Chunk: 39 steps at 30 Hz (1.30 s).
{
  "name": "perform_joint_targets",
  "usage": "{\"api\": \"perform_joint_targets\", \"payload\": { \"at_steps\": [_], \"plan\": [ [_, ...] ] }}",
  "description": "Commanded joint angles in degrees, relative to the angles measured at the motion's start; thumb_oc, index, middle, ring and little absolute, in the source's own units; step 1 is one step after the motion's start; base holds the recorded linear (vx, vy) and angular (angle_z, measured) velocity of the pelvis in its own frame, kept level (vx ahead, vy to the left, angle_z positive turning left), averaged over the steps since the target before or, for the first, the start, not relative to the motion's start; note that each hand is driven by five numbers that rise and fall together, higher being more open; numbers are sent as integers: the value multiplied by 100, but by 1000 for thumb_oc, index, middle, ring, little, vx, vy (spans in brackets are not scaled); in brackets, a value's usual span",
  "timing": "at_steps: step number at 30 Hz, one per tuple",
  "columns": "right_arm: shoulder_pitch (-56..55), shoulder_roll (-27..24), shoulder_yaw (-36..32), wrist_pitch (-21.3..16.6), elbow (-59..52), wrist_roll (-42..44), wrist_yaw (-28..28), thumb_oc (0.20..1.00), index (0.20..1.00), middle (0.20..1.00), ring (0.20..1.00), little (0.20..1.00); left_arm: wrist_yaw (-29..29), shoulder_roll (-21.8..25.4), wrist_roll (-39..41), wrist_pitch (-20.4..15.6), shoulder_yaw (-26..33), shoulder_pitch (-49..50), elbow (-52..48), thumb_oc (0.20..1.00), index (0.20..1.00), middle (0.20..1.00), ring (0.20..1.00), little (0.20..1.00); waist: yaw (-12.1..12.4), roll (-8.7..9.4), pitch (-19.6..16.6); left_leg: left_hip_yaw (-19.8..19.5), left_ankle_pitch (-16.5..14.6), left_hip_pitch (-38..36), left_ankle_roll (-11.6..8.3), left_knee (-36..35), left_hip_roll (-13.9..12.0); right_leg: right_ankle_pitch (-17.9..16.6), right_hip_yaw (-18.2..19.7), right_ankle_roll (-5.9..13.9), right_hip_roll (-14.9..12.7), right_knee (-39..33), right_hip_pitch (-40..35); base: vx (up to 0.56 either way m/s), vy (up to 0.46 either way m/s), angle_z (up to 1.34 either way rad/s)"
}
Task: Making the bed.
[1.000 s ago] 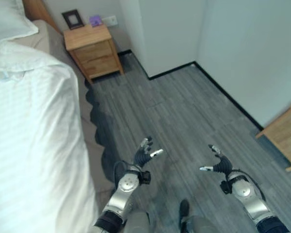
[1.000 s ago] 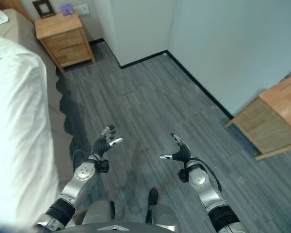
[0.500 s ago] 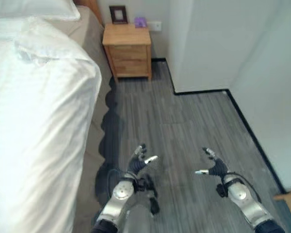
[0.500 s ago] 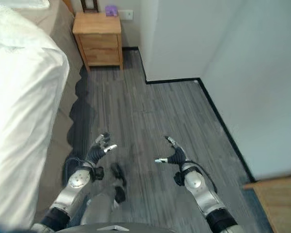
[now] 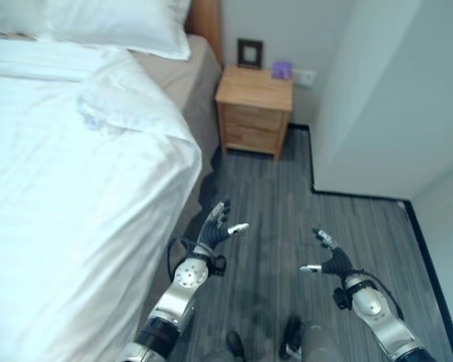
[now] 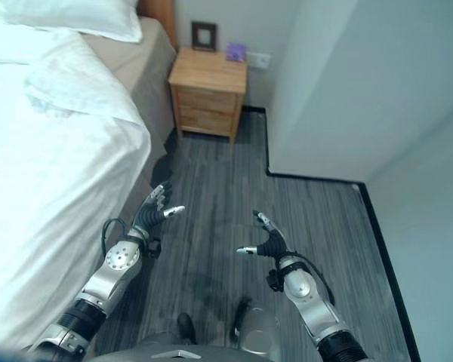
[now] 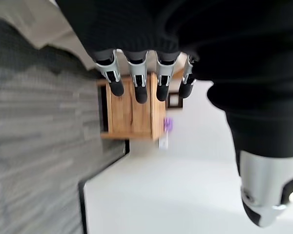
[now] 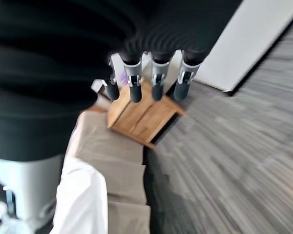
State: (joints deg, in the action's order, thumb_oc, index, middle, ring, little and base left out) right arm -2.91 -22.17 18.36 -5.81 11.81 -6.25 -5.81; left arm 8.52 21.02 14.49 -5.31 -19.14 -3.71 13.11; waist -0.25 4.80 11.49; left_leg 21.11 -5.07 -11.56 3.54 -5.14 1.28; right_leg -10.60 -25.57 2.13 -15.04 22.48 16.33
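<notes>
Two empty robot hands (image 5: 215,230) (image 5: 328,260) beside bed (image 5: 75,188)

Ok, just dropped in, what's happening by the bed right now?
Nothing is being handled yet. The robot stands beside the bed, with the left hand and the right hand held out open and empty over the grey floor. The white duvet lies rumpled, its corner bunched near the pillow. A wooden nightstand stands past the bed.

Silver-grey arms, dark ribbed wrist covers, silver dark-tipped fingers (image 7: 136,83)
</notes>
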Motion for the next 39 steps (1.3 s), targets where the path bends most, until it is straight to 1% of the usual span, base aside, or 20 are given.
{"api": "perform_joint_targets", "payload": {
  "at_steps": [1, 4, 9, 11, 14, 15, 17, 20, 22, 23, 26, 27, 28, 30, 34, 35, 36, 37, 38, 39],
  "plan": [
    [103, 70, -370, -244, -301, 157, -31, 1000, 1000, 1000, 1000, 1000, -90, -166, -279, -386, 130, -233, -28, 1000, 1000, 1000, 1000, 1000, -308, -75, 143, 90, -332, -160, -391, 14, -488, 291, 917, 1002, 325, -2671, -756, 885, -282, -27],
    [-77, 125, -417, -218, -350, 100, 63, 1000, 1000, 1000, 1000, 1000, -216, -129, -367, -445, 224, -70, -38, 1000, 1000, 1000, 1000, 1000, -416, -163, 152, -133, -457, -495, -516, 14, -592, 172, 1037, 1083, 196, -2748, -256, 780, -267, 56],
    [-314, 76, -434, -220, -329, 105, 224, 1000, 1000, 1000, 1000, 1000, -294, -130, -389, -497, 240, 153, -11, 1000, 1000, 1000, 1000, 1000, -537, -211, -5, -674, -656, -998, -622, 95, -695, -21, 1540, 1087, 267, -2748, -628, 501, -237, 67],
    [-298, 17, -417, -209, -231, 191, 275, 1000, 1000, 1000, 1000, 1000, -318, -151, -303, -536, 347, 327, -33, 1000, 1000, 1000, 1000, 1000, -494, -314, -39, -810, -340, -827, -754, 867, -981, 18, 1533, 981, 390, -2748, -838, 455, -345, 82],
    [-131, -222, -305, -306, -279, 320, 248, 1000, 1000, 1000, 1000, 1000, -349, -141, -39, -504, 438, 451, -156, 1000, 1000, 1000, 1000, 1000, -277, -365, 119, -1059, 989, 324, -902, 3410, -1569, 443, 1189, 405, 696, -2748, -1455, 265, -412, 26],
    [-92, -276, -292, -330, -359, 412, 239, 1000, 1000, 1000, 1000, 1000, -349, -112, -12, -515, 445, 492, -202, 1000, 1000, 1000, 1000, 1000, -204, -302, 212, -1151, 1152, 696, -858, 4091, -1599, 545, 1149, 241, 756, -2748, -1634, 354, -423, 0],
    [51, -336, -259, -275, -365, 417, 258, 1000, 1000, 1000, 1000, 1000, -325, -118, 40, -520, 520, 490, -243, 1000, 1000, 1000, 1000, 1000, -67, -209, 327, -884, 909, 1168, -755, 4520, -1715, 780, 1104, 134, 793, -2748, -1897, 301, -277, 3],
    [257, -394, -190, -229, -280, 325, 247, 1000, 1000, 1000, 1000, 1000, -290, -183, 65, -514, 561, 456, -247, 1000, 1000, 1000, 1000, 1000, 129, -203, 420, -759, 600, 1677, -747, 4301, -1566, 941, 1131, 160, 805, -2748, -2091, 241, -53, -11],
    [331, -391, -162, -266, -262, 329, 240, 1000, 1000, 1000, 1000, 1000, -304, -254, 66, -580, 558, 485, -284, 1000, 1000, 1000, 1000, 1000, 219, -250, 336, -195, 532, 1758, -651, 2528, -1133, 1151, 1074, 257, 875, -2748, -2301, 416, 30, -6],
    [368, -383, -164, -260, -244, 315, 228, 1000, 1000, 1000, 1000, 1000, -309, -269, 61, -578, 546, 467, -279, 1000, 1000, 1000, 1000, 1000, 239, -282, 290, -45, 476, 1850, -713, 2258, -1099, 1277, 1048, 257, 960, -2748, -2426, 335, 5, 6],
    [523, -365, -210, -282, -184, 235, 87, 1000, 1000, 1000, 1000, 1000, -276, -270, 75, -586, 517, 359, -243, 1000, 1000, 1000, 1000, 1000, 84, -386, 221, 1146, 881, 1785, -838, 1356, -1200, 1564, 714, 262, 1108, -2748, -2689, 298, -6, 22],
    [532, -367, -205, -283, -175, 230, 78, 1000, 1000, 1000, 1000, 1000, -274, -275, 77, -583, 518, 354, -241, 1000, 1000, 1000, 1000, 1000, 84, -382, 232, 1151, 899, 1735, -859, 1290, -1174, 1582, 719, 265, 1102, -2748, -2711, 211, -12, 11],
    [575, -346, -231, -283, -174, 215, 27, 1000, 1000, 1000, 1000, 1000, -265, -269, 94, -563, 520, 325, -246, 1000, 1000, 1000, 1000, 1000, 6, -400, 209, 1640, 1006, 1639, -881, 1151, -1265, 1630, 573, 247, 1159, -2748, -2796, 167, -12, 24],
    [541, -335, -339, -256, -315, 130, -32, 1000, 1000, 1000, 1000, 1000, -279, -210, 139, -504, 558, 321, -275, 1000, 1000, 1000, 1000, 1000, -183, -337, 63, 2539, 898, 1243, -703, 1108, -1360, 1622, 246, 190, 1206, -2748, -3019, 342, -9, 61],
    [560, -287, -359, -232, -446, -39, -50, 1000, 1000, 1000, 1000, 1000, -244, -191, 382, -490, 760, 498, -434, 1000, 1000, 1000, 1000, 1000, -45, -166, -156, 2210, 713, 969, -423, 504, -958, 1508, -118, 387, 1150, -2339, -3142, 267, 96, 104],
    [613, -258, -343, -227, -451, -92, -45, 1000, 1000, 1000, 1000, 1000, -206, -155, 421, -495, 850, 532, -466, 1000, 1000, 1000, 1000, 1000, 59, -83, -206, 2191, 627, 866, -315, 402, -853, 1416, -228, 518, 1078, -2066, -3104, 274, 113, 98],
    [715, -219, -338, -250, -508, -139, -58, 1000, 1000, 1000, 1000, 1000, -219, -59, 497, -497, 942, 582, -586, 1000, 1000, 1000, 1000, 1000, 168, 7, -233, 2060, 447, 660, -139, 184, -648, 1096, -343, 856, 782, -1149, -2819, 212, 125, 92],
    [721, -212, -337, -250, -505, -142, -58, 1000, 1000, 1000, 1000, 1000, -220, -50, 503, -488, 948, 588, -601, 1000, 1000, 1000, 1000, 1000, 148, 18, -237, 2043, 438, 663, -110, 154, -607, 1133, -348, 893, 729, -1045, -2773, 205, 152, 122],
    [803, -200, -307, -247, -572, -180, -35, 1000, 1000, 1000, 1000, 1000, -215, 4, 564, -473, 996, 599, -679, 1000, 1000, 1000, 1000, 1000, 137, 54, -205, 1878, 332, 528, -40, 61, -511, 798, -358, 1179, 424, -411, -2473, 140, 79, 110],
    [909, -203, -268, -244, -656, -230, -38, 1000, 1000, 1000, 1000, 1000, -186, 54, 575, -478, 1012, 581, -711, 1000, 1000, 1000, 1000, 1000, 126, 54, -167, 1677, 251, 448, 16, 35, -473, 495, -219, 1252, 300, 77, -2282, 179, 80, 124]
  ]
}}
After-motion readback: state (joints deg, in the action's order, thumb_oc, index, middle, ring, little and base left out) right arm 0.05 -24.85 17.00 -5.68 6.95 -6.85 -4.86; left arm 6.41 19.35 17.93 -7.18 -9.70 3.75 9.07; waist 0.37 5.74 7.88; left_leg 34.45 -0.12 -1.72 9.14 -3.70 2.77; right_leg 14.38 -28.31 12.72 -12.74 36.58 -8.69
